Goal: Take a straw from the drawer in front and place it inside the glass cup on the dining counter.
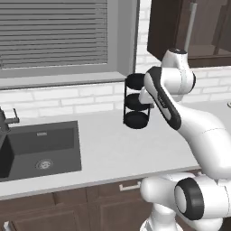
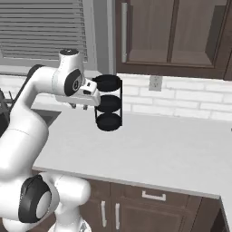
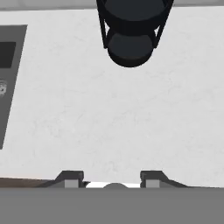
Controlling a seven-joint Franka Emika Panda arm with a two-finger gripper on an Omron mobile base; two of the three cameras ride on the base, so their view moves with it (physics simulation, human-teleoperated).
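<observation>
Left base view: arm rises from lower right, elbow folded up near centre-right. One sink, dark grey w/ round drain, sits lower left, sunk in the white counter. One faucet pokes in at far left edge. One window w/ grey blinds fills upper left. One black 3-tier rack stands at frame centre on the counter, partly behind the arm. One drawer front w/ a metal handle shows bottom centre under the counter edge; shut, so can't see inside. No view here of the finger tips.

Right base view: gripper hangs left of centre, just beside the rack, above the counter. Fingers are tiny and dark; can't tell their gap from here. This view adds one wall outlet on the brick backsplash, upper cabinets top right, and 3 handles below the counter: 1 horizontal, 2 vertical.

Hand view: looks down on the counter; rack at top centre, sink corner at left edge. 2 finger tips at the bottom, spread well apart w/ nothing between them: pincer released.

Straw, glass cup: not located in these frames.
</observation>
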